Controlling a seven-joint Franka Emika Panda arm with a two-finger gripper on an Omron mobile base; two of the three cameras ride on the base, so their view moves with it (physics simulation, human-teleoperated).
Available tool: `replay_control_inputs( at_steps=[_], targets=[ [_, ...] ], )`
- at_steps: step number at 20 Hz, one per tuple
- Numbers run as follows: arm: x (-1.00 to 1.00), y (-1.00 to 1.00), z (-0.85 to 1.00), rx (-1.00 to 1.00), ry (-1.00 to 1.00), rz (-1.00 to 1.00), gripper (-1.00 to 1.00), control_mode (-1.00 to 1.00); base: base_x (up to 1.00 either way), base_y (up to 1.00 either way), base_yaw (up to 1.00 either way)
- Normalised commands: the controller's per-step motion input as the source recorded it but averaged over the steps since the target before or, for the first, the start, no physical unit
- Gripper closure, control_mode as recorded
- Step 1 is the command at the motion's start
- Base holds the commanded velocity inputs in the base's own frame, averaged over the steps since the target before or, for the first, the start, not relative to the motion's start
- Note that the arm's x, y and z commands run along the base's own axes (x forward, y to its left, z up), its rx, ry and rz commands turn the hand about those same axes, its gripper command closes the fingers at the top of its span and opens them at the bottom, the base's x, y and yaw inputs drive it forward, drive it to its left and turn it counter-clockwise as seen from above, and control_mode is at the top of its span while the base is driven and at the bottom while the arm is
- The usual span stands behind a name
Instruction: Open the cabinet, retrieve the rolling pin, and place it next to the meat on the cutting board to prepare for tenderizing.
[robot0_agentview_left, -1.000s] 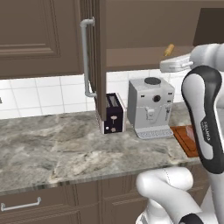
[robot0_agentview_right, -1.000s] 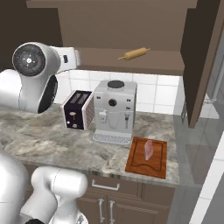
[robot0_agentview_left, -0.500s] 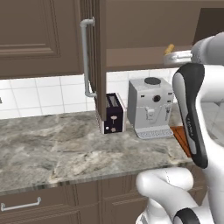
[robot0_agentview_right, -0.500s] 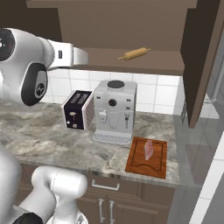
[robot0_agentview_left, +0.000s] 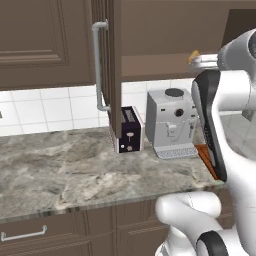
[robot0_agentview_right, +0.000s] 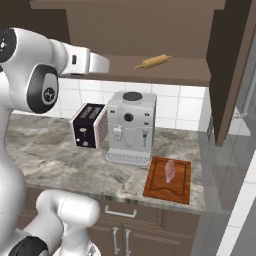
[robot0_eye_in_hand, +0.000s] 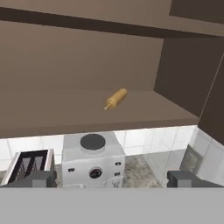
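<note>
The cabinet (robot0_agentview_right: 150, 25) stands open, its doors swung out at left (robot0_agentview_left: 114, 70) and right (robot0_agentview_right: 227, 75). On its shelf (robot0_eye_in_hand: 65, 113) lies the tan rolling pin (robot0_agentview_right: 153, 61) (robot0_eye_in_hand: 115, 98), its tip also peeking past my arm (robot0_agentview_left: 193, 55). My gripper (robot0_eye_in_hand: 109, 180) is open and holds nothing. It hovers in front of the shelf, level with it and well short of the pin, above the coffee machine (robot0_eye_in_hand: 92, 159). On the counter, the pale pink meat (robot0_agentview_right: 170, 171) rests on the reddish cutting board (robot0_agentview_right: 156, 187), a sliver of which shows (robot0_agentview_left: 206, 156).
A black toaster (robot0_agentview_right: 87, 125) (robot0_agentview_left: 129, 129) stands left of the coffee machine (robot0_agentview_right: 131, 127) (robot0_agentview_left: 173, 122) on the marble counter (robot0_agentview_left: 65, 165). The left door's long silver handle (robot0_agentview_left: 99, 65) hangs over the counter. My arm (robot0_agentview_right: 80, 59) stretches across the shelf's left part.
My arm has lifted and reached further right toward the open cabinet. The rolling pin, meat and board have not moved, and the gripper stays open.
</note>
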Motion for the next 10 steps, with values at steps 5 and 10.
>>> replay_control_inputs(
  at_steps=[5, 10],
  targets=[
    [0.42, -0.18, -0.01, 0.01, 0.06, -0.14, -1.00, -1.00, 0.00, 0.00, 0.00],
    [0.47, -0.15, -0.03, 0.05, 0.05, -0.15, -1.00, -1.00, 0.00, 0.00, 0.00]
  ],
)
